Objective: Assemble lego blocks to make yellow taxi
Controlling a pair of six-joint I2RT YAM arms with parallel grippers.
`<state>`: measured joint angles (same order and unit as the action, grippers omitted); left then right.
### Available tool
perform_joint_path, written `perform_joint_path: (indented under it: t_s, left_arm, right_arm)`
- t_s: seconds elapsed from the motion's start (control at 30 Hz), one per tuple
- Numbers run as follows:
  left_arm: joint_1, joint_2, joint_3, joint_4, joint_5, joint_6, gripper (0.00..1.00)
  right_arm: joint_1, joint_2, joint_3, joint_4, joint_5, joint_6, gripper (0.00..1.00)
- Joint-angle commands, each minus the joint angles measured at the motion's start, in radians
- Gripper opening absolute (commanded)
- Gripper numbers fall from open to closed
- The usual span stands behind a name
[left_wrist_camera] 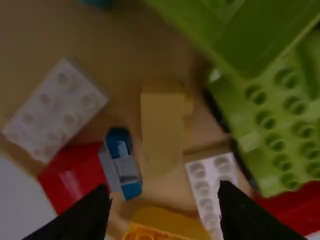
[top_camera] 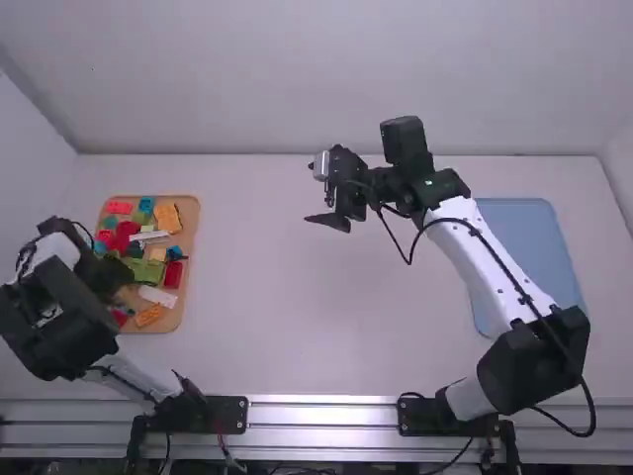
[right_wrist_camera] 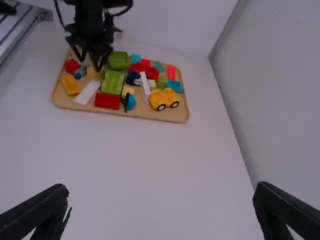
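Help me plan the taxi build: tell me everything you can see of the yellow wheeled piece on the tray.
The yellow wheeled piece looks like glossy moulded plastic: a small car-like body with an uneven top and two dark wheels with pale hubs on the side in view. It appears to sit upright near one rim of the wooden-looking tray, beside a long white piece and a blue brick; whether they touch is unclear. No tool touches it.

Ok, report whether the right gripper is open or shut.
Open: the right gripper has a wide, bare gap between its two black fingers.
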<state>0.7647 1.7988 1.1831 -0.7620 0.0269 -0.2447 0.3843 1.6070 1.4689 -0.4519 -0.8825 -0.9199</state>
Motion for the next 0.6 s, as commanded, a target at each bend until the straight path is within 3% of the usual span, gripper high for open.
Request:
perform_joint_path:
  t_s: [0.0, 0.13, 0.33, 0.43, 0.57]
  left_arm:
    - [-0.005, 0.002, 0.117, -0.051, 0.016, 0.008, 0.59]
    - [-0.087, 0.002, 0.245, -0.108, 0.052, 0.111, 0.64]
    - [-0.206, 0.002, 0.377, -0.145, 0.082, 0.201, 0.81]
    - [-0.249, 0.002, 0.454, -0.185, 0.067, 0.188, 0.97]
    - [-0.298, 0.002, 0.576, -0.280, -0.027, 0.129, 1.00]
  right_arm:
    - [0.002, 0.011, 0.035, 0.002, -0.006, 0.007, 0.99]
    - [0.004, 0.011, 0.035, 0.002, -0.006, 0.006, 0.99]
    - [0.002, 0.011, 0.035, 0.000, -0.006, 0.006, 0.99]
    - [0.002, 0.011, 0.035, -0.001, -0.006, 0.007, 0.99]
    - [0.002, 0.011, 0.035, -0.002, -0.006, 0.007, 0.99]
